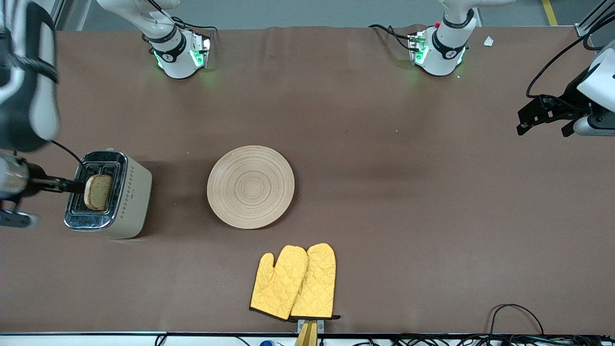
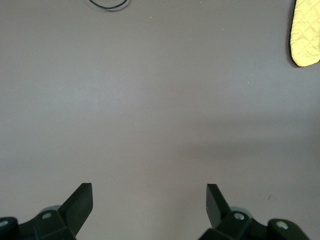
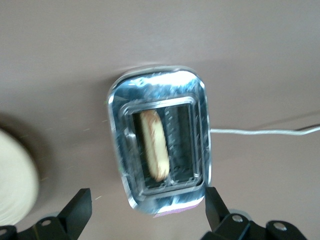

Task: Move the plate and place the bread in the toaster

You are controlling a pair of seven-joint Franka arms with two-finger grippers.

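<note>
The speckled brown bread (image 1: 98,192) stands on edge in one slot of the boxy beige, chrome-topped toaster (image 1: 129,202). The right gripper (image 3: 147,212) hangs over it, jaws spread and empty. The round ring-grained wooden plate (image 1: 251,186) lies mid-desk. The left gripper (image 2: 149,202) waits, jaws spread, over bare brown desk (image 1: 408,192).

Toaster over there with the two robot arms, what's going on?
The bread stands in one slot of the toaster, sticking up above the top. The right hand is open over the toaster, not touching the slice. The plate lies bare mid-table, with yellow oven mitts nearer the front camera. The left hand waits open over bare table at its own end.
</note>
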